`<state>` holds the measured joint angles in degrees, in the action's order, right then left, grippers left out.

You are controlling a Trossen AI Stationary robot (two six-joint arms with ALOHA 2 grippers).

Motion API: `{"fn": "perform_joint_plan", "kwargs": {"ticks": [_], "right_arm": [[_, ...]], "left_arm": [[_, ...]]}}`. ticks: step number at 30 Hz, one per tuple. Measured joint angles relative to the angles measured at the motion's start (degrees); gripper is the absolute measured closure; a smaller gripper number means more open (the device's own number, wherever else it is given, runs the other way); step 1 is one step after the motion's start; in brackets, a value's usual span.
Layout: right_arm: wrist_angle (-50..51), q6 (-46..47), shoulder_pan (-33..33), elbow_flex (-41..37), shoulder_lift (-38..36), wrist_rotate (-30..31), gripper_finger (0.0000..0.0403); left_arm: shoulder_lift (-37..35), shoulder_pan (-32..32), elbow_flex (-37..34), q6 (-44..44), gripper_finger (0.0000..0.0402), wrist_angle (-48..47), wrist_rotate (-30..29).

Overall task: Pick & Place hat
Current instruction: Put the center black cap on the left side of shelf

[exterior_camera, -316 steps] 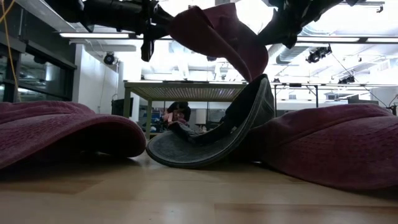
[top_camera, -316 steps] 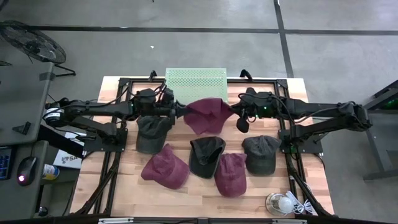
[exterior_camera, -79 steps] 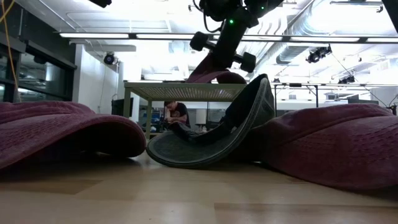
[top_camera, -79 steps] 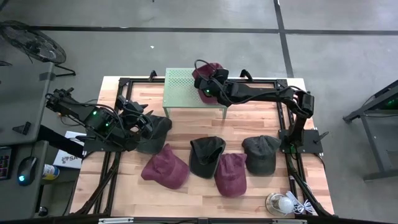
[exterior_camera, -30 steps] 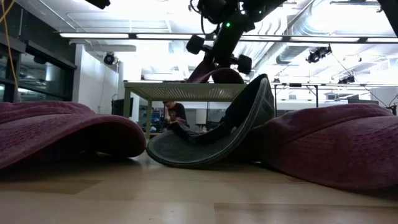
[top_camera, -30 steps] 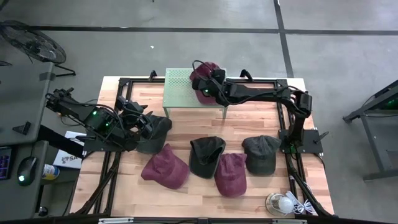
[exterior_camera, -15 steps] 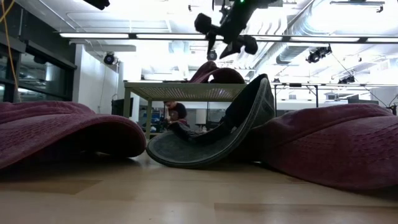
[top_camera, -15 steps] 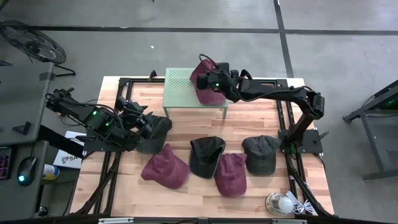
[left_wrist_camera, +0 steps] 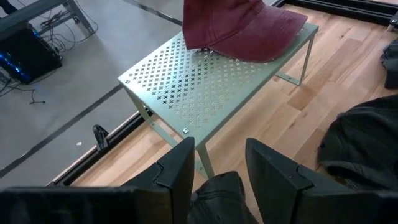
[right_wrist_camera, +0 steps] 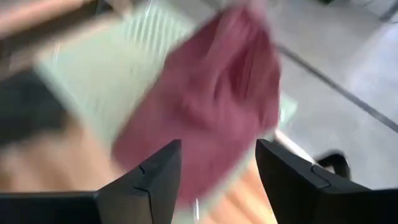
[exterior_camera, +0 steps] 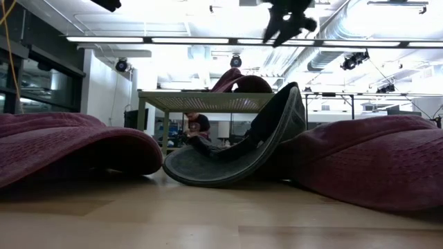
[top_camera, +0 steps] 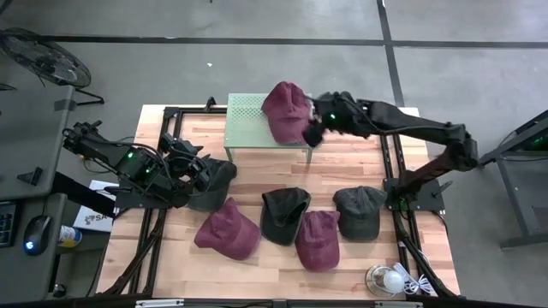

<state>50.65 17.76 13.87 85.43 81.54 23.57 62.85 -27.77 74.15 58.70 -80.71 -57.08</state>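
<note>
A maroon hat (top_camera: pixel 287 111) lies on the green perforated stand (top_camera: pixel 253 128) at the table's far edge, its crown toward the stand's right end; it also shows in the left wrist view (left_wrist_camera: pixel 239 28). My right gripper (top_camera: pixel 311 133) hovers open just right of it, above the stand, touching nothing. My left gripper (top_camera: pixel 204 171) is at the table's left side, part open above a dark grey hat (top_camera: pixel 212 184) that lies on the wood. My left gripper has nothing between its two fingers, above the hat's far left part. It comes from the table's left, slanting down. The hat rests on the table below it.
Several more hats lie in a row on the near half: maroon (top_camera: pixel 227 229), dark (top_camera: pixel 284 214), maroon (top_camera: pixel 318 239), dark grey (top_camera: pixel 358 211). A light bulb with a white cord (top_camera: pixel 387 279) sits at the near right corner. Black frame rails (top_camera: pixel 394 171) run along the sides.
My right gripper has let go of the maroon hat, risen and drawn back toward the table's right edge. The hat has stayed on the stand's right end.
</note>
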Motion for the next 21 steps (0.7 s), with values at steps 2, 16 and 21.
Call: {"fn": "perform_joint_plan", "kwargs": {"ticks": [2,16,21], "right_arm": [[6.96,-0.24,-2.05,0.0,-1.57,0.08,0.0208],[23.26,-0.42,-28.88,-0.09,-0.43,7.07,0.0209],[21.66,-2.88,-35.25,-4.69,1.7,10.37,0.0213]], "left_arm": [[0.0,0.01,0.0,0.0,0.0261,0.02,0.0],[3.51,0.01,0.07,0.11,0.0261,0.35,0.88],[3.84,0.0,0.07,0.12,0.0261,1.93,1.51]]}}
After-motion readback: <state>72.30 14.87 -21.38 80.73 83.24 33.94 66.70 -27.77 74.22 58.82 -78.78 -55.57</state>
